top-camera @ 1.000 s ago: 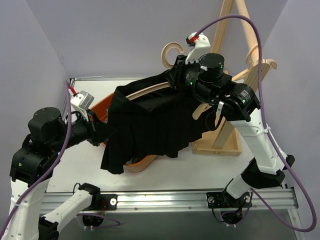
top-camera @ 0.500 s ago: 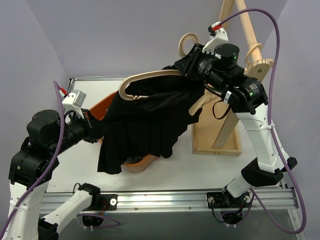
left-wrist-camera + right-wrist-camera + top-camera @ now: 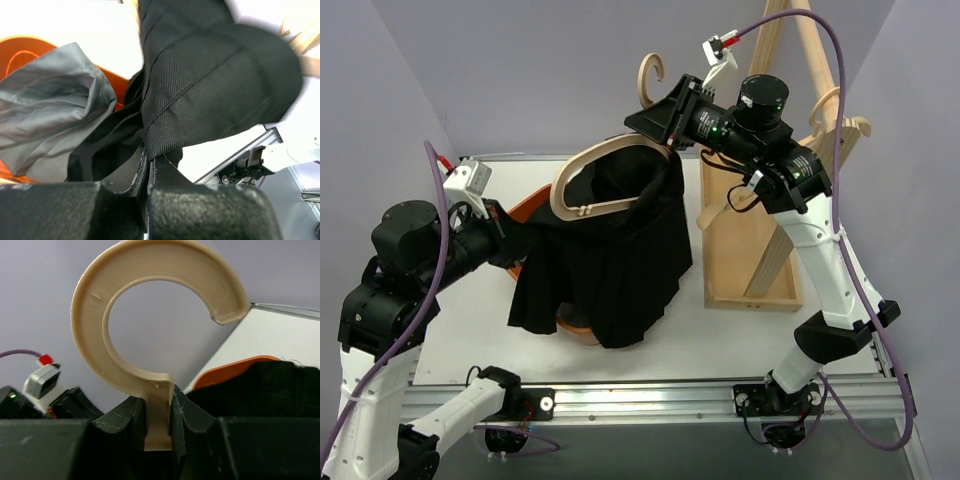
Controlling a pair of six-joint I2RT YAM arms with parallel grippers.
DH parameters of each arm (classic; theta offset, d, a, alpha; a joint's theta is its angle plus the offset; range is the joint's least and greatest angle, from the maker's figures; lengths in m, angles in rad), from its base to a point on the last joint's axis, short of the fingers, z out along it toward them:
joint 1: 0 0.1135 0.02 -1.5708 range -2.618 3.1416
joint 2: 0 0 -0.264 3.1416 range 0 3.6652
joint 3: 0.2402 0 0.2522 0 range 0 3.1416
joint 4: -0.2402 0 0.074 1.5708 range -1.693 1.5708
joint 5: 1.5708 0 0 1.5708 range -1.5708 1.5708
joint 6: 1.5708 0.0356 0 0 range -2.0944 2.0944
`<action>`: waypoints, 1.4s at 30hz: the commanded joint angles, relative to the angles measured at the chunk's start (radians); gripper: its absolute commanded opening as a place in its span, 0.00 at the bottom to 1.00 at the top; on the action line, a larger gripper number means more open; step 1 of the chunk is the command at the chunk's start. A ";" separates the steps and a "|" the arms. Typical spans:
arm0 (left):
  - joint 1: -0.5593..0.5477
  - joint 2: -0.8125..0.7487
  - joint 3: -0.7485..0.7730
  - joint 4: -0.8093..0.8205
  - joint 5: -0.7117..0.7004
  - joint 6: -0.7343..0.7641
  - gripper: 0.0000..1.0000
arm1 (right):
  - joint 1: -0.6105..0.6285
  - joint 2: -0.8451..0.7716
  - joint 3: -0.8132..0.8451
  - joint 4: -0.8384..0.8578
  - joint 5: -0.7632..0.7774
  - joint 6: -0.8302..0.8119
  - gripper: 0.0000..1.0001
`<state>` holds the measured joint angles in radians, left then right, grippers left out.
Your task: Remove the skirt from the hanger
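- The right gripper is raised high over the far side of the table. Its jaws are clamped on the neck of the beige hanger, just below the round hook.
- The hanger is tilted. Its hook end points up at the right gripper and its other end dips low to the left.
- The black skirt is on the hanger. Its waist is draped over the lower bar and the end nearest the right gripper, while the left curve of the hanger shows bare.
- From there the skirt hangs down in pleats between the two arms. Whether its hem rests on the table I cannot tell.
- The left gripper is at the skirt's left edge, with its jaws closed on a fold of the black cloth, which is pinched between the fingers.
- An orange bin sits under and behind the skirt, mostly hidden by it.
- A grey cloth lies crumpled in the bin, just beside the skirt.
- A wooden rack stands on the table to the right of the skirt, apart from it.
- More beige hangers hang on the rack's upper part.
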<state>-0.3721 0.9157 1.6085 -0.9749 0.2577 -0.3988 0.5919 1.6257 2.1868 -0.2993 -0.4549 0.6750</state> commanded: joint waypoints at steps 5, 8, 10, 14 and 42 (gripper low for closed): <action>0.002 0.081 0.188 0.111 -0.105 0.034 0.02 | 0.011 -0.015 -0.013 0.356 -0.217 0.219 0.00; 0.002 0.107 0.281 0.130 -0.172 0.066 0.02 | 0.009 -0.015 0.017 0.347 -0.219 0.227 0.00; 0.002 0.130 0.362 0.149 -0.233 0.098 0.02 | 0.008 -0.012 0.043 0.318 -0.209 0.193 0.00; 0.002 0.176 0.519 0.162 -0.331 0.146 0.02 | 0.003 -0.039 0.051 0.249 -0.174 0.141 0.00; 0.002 0.462 0.814 0.323 -0.256 0.157 0.02 | -0.147 -0.150 -0.050 0.196 -0.202 0.087 0.00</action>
<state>-0.3717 1.3682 2.3596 -0.8032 -0.0372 -0.2180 0.4572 1.5249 2.1487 -0.1585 -0.6277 0.7643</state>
